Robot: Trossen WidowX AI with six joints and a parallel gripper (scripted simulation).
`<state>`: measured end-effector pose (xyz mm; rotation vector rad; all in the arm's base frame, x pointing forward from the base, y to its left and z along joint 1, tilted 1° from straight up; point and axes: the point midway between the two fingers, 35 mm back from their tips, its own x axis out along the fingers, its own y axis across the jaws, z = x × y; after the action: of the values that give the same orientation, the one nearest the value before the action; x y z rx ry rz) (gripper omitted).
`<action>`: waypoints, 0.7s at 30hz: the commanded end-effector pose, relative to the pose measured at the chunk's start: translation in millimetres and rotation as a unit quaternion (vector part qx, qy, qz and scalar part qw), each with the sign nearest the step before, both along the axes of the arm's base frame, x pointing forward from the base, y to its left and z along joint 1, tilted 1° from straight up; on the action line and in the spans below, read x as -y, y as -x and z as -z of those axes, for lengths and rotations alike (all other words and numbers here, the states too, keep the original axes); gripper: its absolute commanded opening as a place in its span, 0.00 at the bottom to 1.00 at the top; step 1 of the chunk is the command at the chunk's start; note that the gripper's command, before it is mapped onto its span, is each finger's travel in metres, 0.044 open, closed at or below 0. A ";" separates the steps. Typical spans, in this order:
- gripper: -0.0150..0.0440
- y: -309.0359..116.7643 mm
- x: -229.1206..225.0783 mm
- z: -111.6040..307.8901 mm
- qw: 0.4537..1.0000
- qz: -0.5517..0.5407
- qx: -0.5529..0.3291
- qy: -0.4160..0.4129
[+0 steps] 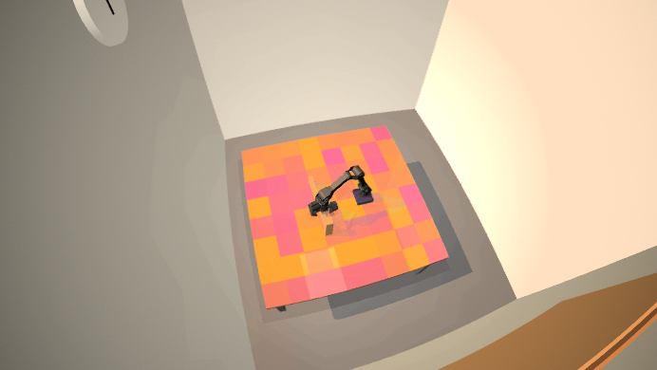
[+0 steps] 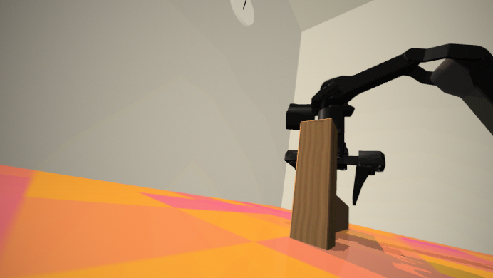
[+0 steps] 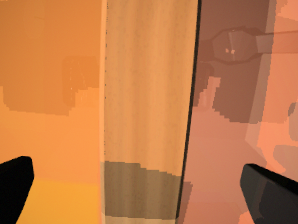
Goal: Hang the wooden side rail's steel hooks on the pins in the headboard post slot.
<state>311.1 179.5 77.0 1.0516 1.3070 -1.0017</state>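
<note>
The wooden headboard post (image 1: 329, 230) (image 2: 314, 185) stands upright on the table. The wooden side rail (image 1: 312, 184) (image 2: 342, 214) (image 3: 145, 100) runs away behind the post; its far part appears low at the table. The post hides the rail's near end in the exterior view, so the hooks, pins and slot cannot be seen. My gripper (image 1: 324, 209) (image 2: 328, 204) (image 3: 139, 172) is wide open above the rail, pointing down. In the wrist view its fingers stand on either side of the rail, with wide gaps and no contact. One finger is hidden behind the post in the exterior view.
The arm's dark base (image 1: 364, 197) stands to the right of the rail on the patchwork table (image 1: 285, 237) (image 2: 142, 232). The arm arches from there over to the rail. A round clock (image 1: 106, 21) (image 2: 244, 12) hangs on the wall.
</note>
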 end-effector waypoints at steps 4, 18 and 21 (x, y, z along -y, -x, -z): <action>1.00 -2.0 9.3 -5.9 1.000 -0.001 -0.001 -0.001; 1.00 -6.9 25.8 -6.9 1.000 0.002 0.001 0.000; 1.00 -6.9 25.8 -6.9 1.000 0.002 0.001 0.000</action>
<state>317.7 153.8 83.9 1.0535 1.3056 -1.0010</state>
